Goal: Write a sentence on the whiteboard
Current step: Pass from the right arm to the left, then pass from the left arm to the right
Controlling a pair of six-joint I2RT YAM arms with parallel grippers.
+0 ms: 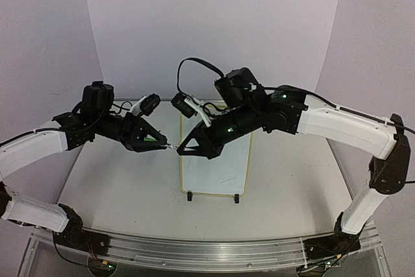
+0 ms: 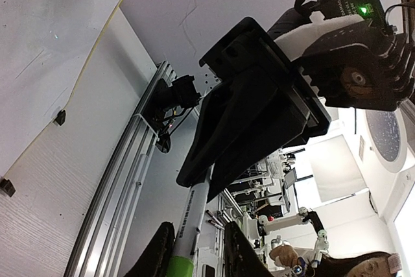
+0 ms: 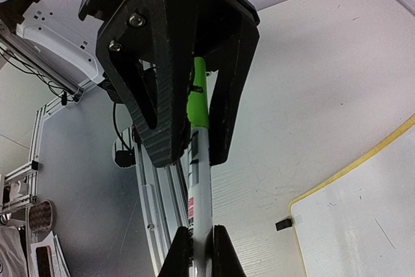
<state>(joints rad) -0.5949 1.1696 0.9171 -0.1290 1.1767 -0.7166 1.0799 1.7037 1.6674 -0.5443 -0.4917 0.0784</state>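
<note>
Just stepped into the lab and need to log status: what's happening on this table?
Both arms meet above the left edge of the whiteboard, sharing one marker. The right gripper is clamped on its white barrel. The left gripper has its fingers either side of the green cap, with a gap showing. The whiteboard shows no written words yet.

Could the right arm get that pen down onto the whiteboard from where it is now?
Probably yes: the whiteboard lies well below the right pincer, which grips the marker. But the left pincer straddles the marker's green end.
</note>
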